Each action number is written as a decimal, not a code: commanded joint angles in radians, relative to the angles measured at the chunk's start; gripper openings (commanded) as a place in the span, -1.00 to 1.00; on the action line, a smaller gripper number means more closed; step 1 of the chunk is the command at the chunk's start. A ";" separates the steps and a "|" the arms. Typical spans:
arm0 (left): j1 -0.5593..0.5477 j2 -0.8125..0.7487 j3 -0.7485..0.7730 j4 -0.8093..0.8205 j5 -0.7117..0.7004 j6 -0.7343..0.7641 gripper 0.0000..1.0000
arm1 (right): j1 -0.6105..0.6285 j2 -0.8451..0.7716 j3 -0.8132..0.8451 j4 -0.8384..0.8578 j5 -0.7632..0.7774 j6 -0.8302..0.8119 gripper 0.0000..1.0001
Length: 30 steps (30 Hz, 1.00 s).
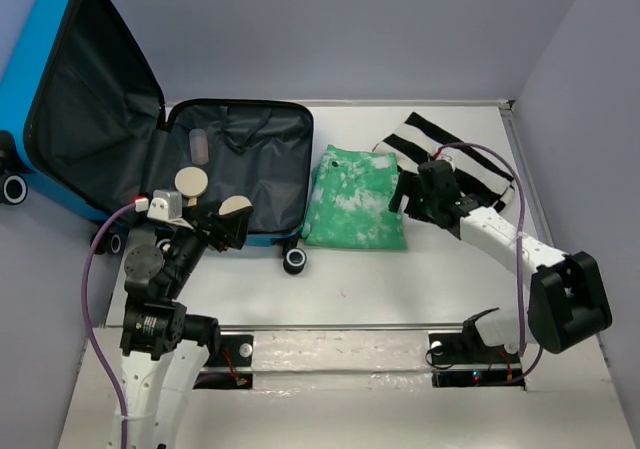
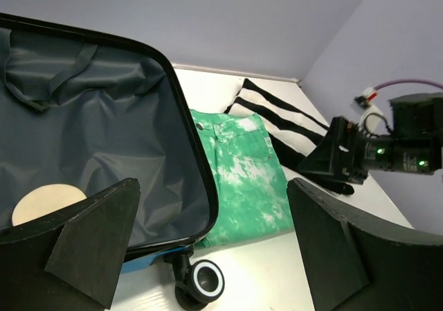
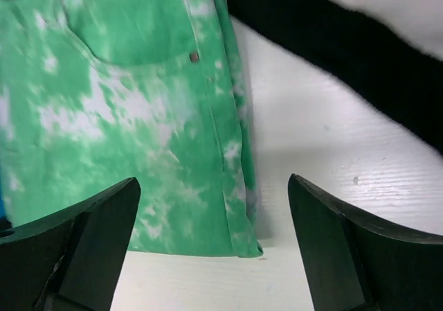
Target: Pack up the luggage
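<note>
The luggage (image 1: 95, 109) lies open at the back left, its blue lid leaning up and its black-lined tray (image 1: 255, 154) flat on the table. Folded green tie-dye trousers (image 1: 355, 199) lie just right of the tray, and a black-and-white striped garment (image 1: 455, 154) lies beyond them. My left gripper (image 1: 232, 231) is open over the tray's near edge (image 2: 201, 207), holding nothing. My right gripper (image 1: 400, 197) is open and empty just above the trousers' right edge (image 3: 235, 186), with the striped garment (image 3: 332, 55) beside it.
Two round beige discs (image 1: 191, 181) (image 1: 236, 206) and a pale bottle (image 1: 199, 146) lie in the tray. A luggage wheel (image 2: 208, 280) sticks out at the tray's near corner. Grey walls close in the table at the back and right.
</note>
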 commanded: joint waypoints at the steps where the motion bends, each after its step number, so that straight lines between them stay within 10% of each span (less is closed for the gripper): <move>1: -0.007 0.037 -0.010 0.042 0.043 -0.016 0.98 | 0.013 0.088 -0.065 0.079 -0.070 -0.017 0.79; 6: -0.008 0.121 -0.068 0.148 0.228 -0.146 0.98 | 0.013 0.212 -0.077 0.151 -0.142 0.000 0.20; 11: -0.104 0.124 -0.181 0.314 0.284 -0.309 0.95 | 0.013 0.159 -0.236 0.183 -0.174 0.072 -0.86; 25: -0.917 0.515 -0.234 0.298 -0.521 -0.502 0.65 | 0.367 -0.449 -0.453 -0.040 -0.202 0.351 -0.86; 30: -0.979 0.701 -0.211 0.315 -0.673 -0.640 0.79 | 0.437 -0.477 -0.460 -0.051 -0.187 0.381 0.00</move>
